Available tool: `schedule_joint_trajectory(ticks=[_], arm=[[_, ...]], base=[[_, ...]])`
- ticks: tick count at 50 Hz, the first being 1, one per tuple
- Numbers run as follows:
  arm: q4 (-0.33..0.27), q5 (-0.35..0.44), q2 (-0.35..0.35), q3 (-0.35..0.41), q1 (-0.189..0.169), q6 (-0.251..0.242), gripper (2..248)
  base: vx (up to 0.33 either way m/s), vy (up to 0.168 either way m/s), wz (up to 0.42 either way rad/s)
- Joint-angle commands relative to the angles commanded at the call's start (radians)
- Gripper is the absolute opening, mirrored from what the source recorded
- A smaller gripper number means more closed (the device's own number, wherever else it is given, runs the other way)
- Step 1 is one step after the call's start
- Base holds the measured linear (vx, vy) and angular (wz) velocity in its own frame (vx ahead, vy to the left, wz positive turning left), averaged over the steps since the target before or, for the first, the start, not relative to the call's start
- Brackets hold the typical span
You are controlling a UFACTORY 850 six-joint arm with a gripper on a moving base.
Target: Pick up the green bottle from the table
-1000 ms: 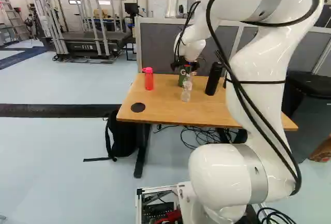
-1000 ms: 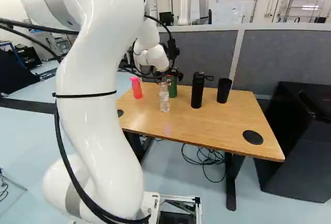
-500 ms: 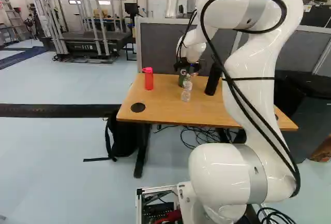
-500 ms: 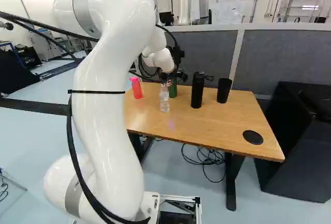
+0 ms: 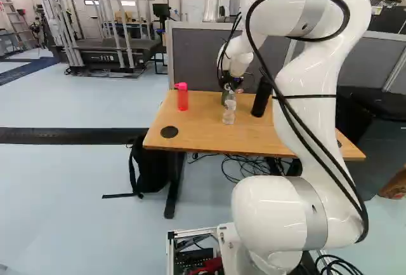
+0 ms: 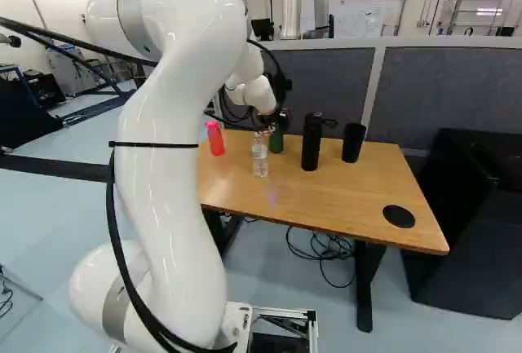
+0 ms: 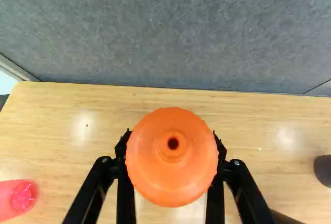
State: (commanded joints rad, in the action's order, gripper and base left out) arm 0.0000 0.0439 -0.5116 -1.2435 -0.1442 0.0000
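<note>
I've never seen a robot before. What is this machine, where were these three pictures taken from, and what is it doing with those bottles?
The machine is a white robot arm. Two pictures come from its base, behind the arm, one from each side. The third looks along its gripper, a two-fingered hand.

The gripper is closed around the green bottle, whose orange cap fills the middle of the wrist view. Also on the wooden table are a red bottle, a clear bottle, a black bottle and a black cup.
</note>
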Motion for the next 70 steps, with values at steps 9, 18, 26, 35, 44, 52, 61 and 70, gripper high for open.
schedule_joint_trajectory(ticks=[9,18,26,35,44,52,61,70], arm=[[0.000,0.000,0.014,0.003,0.000,0.000,121],[0.000,0.000,0.036,0.009,0.000,0.000,121],[0.000,0.000,0.063,0.024,-0.001,0.000,121],[0.000,0.000,0.098,0.046,-0.002,0.000,121],[0.000,0.000,0.132,0.066,-0.004,0.000,121],[0.000,0.000,0.163,0.085,-0.005,0.000,121],[0.000,0.000,0.198,0.105,-0.006,0.000,121],[0.000,0.000,0.233,0.124,-0.008,0.000,121]], base=[[0.000,0.000,0.000],[0.000,0.000,0.000],[0.000,0.000,0.000],[0.000,0.000,0.000],[0.000,0.000,0.000],[0.000,0.000,0.000],[0.000,0.000,0.000],[0.000,0.000,0.000]])
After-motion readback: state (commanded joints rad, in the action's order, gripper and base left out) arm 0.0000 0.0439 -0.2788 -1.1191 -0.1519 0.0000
